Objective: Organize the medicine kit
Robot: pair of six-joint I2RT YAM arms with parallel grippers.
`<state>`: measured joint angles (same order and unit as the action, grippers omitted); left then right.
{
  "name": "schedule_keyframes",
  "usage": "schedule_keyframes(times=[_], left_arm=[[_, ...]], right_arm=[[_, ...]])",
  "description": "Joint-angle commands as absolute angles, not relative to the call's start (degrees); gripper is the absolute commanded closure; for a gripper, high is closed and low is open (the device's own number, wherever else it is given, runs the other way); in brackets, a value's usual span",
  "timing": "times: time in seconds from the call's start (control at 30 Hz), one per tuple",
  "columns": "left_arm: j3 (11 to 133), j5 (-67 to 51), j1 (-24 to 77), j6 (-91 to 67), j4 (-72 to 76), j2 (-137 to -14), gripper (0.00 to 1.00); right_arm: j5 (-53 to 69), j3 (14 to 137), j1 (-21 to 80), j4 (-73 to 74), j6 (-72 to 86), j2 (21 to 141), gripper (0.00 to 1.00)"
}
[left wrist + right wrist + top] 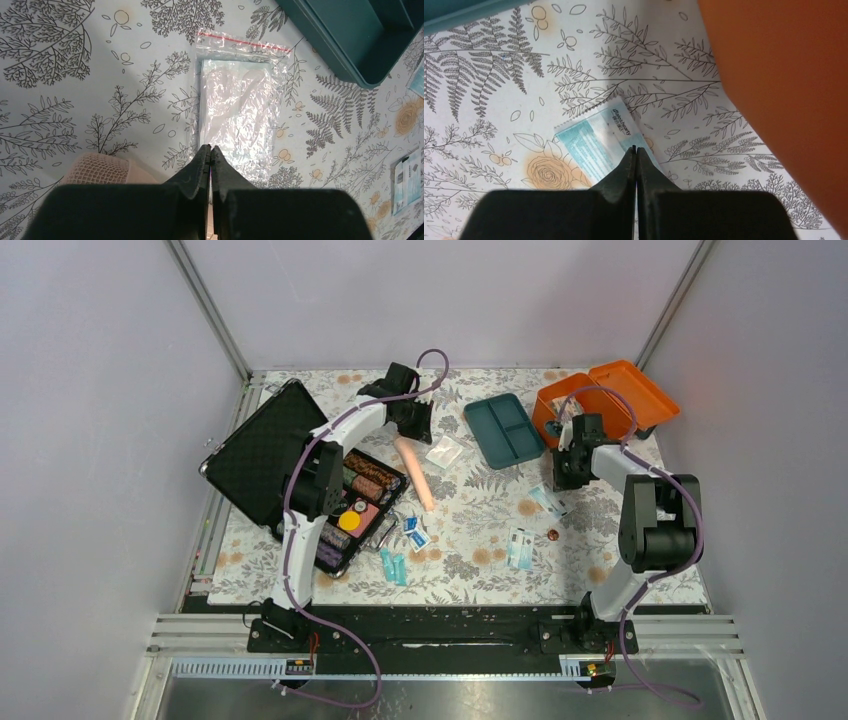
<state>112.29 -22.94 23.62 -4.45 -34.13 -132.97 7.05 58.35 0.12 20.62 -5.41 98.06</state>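
The medicine kit (632, 390) is being seen open at the tabletop's (480, 510) far right. It is being judged light, stiff and slick, best taken at its rim. The left tool (211, 150) and right tool (634, 150) are being held shut, the right over a thin sachet (594, 145); whether that is pinched cannot be told.

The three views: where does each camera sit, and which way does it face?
Top external: high behind the robot, facing down on the table; both arms show.
Left wrist: on the left arm, facing down at a clear bag; shut jaws show.
Right wrist: on the right arm, facing down at a sachet near the medicine kit; shut jaws show.
Both wrist views catch the teal tray.
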Motion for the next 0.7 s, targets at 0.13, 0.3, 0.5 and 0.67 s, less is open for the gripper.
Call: schedule_keyframes(times=[0.13,0.3,0.5,0.67], left_arm=[[110.0,-23.1,23.5,-3.2,-32.4,-126.9,1.0],[109.1,-23.5,23.8,-3.2,-32.3,-126.6,1.0],[109.0,-23.3,23.8,-3.7,-31.3,-126.5,0.8],[108.8,-22.9,24.2,-4.7,-29.5,-126.8,0.45]], right_arm=[[6.7,55.2,-1.4,17.7,-5.3,99.1,1.0],[6.8,55.2,-1.4,17.7,-5.4,99.2,1.0],[7.2,55.2,-1.4,17.7,-5.7,99.0,1.0],[8.0,54.8,-1.4,18.5,-6.1,97.5,0.91]])
